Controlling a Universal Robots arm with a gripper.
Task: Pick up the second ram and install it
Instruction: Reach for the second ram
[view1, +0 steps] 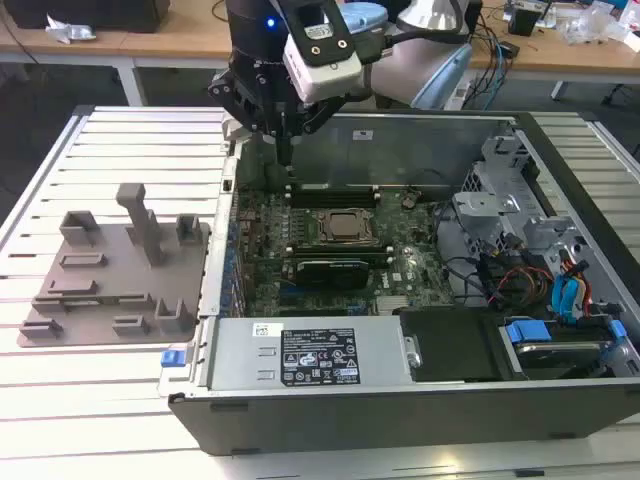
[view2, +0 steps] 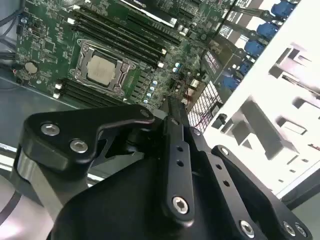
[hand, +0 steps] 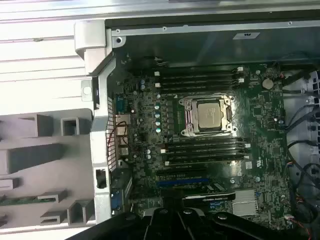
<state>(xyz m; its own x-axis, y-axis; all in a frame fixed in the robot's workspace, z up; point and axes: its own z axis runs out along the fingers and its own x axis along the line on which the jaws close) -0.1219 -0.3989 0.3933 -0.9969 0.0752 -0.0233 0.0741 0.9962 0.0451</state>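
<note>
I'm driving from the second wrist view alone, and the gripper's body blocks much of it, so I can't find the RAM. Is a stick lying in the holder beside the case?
Observer: Yes. In the first wrist view a thin green stick, which I take for the second ram, lies in the grey holder.
Operator: And where is the gripper relative to that holder?
Observer: In the exterior view the gripper hangs over the open computer case, above the far corner of the motherboard at the exterior view's left, apart from the holder.
</note>
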